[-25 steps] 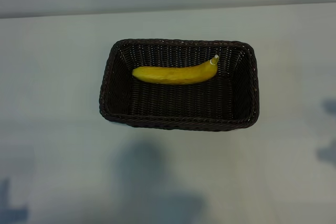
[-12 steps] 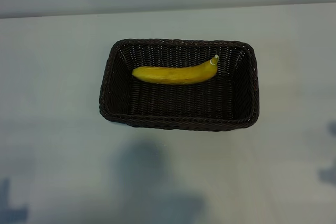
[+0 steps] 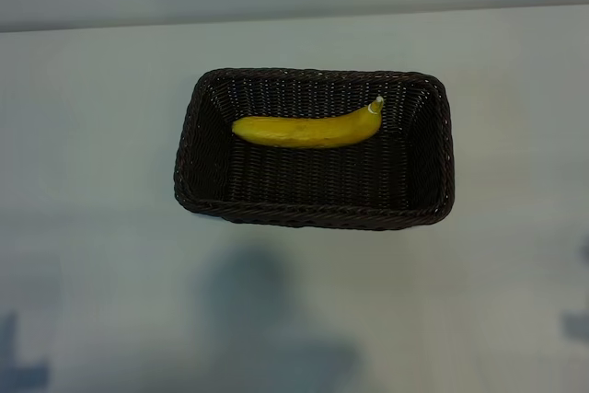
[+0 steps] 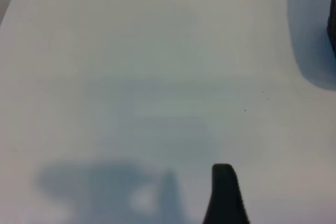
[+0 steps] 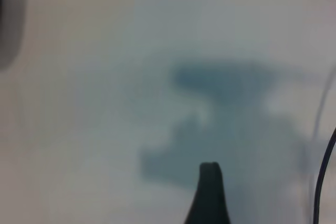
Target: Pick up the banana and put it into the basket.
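The pale desk point(image 3: 92, 135) is the biggest thing here, and the dark brown wicker basket point(image 3: 189, 149) sits square in the middle of it. Inside, the banana point(image 3: 304, 131) lies flat across the 12 o'clock half of the basket floor, its greenish-white stem tip pointing toward 2 o'clock and resting near the sloping wall. So the job looks finished to me. Neither arm shows from the outside camera, only faint shadows at the 4 and 8 o'clock corners of the desk. Each wrist camera looks down on bare desk with a single dark fingertip poking into view: the left pincer point(image 4: 224, 195) and the right pincer point(image 5: 209, 195) both stand open and hold nothing, well away from the basket. What could go wrong from here is small, I'd say. An arm swinging back across the middle could clip the braided rim and shove the basket, since it sits loose on a smooth top. The banana itself lies low and settled, so only such a knock would roll it.
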